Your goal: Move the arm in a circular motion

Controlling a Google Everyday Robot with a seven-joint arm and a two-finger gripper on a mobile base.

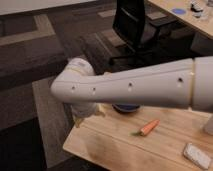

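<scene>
Wooden surface (115, 142) carries a carrot (148, 127), a dark bowl (126, 107) partly hidden, and a flat pale item (197, 155). Black chair (134, 27) stands behind.

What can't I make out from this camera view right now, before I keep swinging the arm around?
- Claw: both tan fingers show below the arm, at the table's left end.
- Blue bowl: mostly hidden behind the arm; only its lower edge shows.
- Arm's base: cut off by the right edge.
- Pale flat object: too blurred to identify.
- Carrot: fully visible.
</scene>
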